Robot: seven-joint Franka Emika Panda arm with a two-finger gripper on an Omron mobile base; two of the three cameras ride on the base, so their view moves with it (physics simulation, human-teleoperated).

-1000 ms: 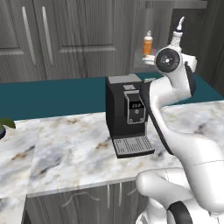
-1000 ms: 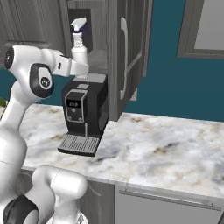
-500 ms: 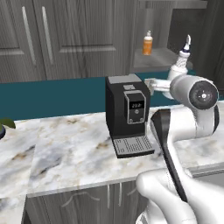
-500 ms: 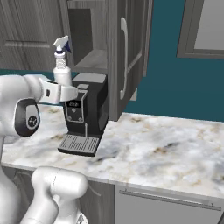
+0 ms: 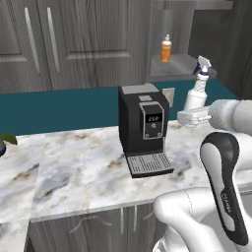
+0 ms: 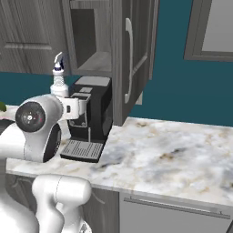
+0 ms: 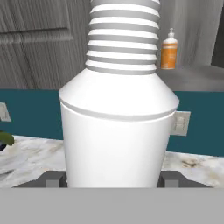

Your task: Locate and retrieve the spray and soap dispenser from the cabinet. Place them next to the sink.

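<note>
Left base view: spray [image 5: 196,93] is held upright, clamped by gripper [image 5: 189,117] fingers, above marble counter [image 5: 78,172] right of coffee machine [image 5: 144,129]; soap dispenser [image 5: 166,49] is seen on cabinet [image 5: 88,39] nook shelf.

Clearances around the tool [image 5: 193,117], which carries the spray [image 5: 197,90] upright above the marble bench [image 5: 78,172]. The black coffee machine [image 5: 143,127] stands just left of the spray and rises nearly to the shelf nook [image 5: 179,63], narrowing the way there. The soap dispenser [image 5: 166,48] occupies the nook's left part; its right part lies open. In the right base view, the bench [image 6: 173,154] right of the machine is bare, under the overhanging cabinet [image 6: 132,50].
</note>
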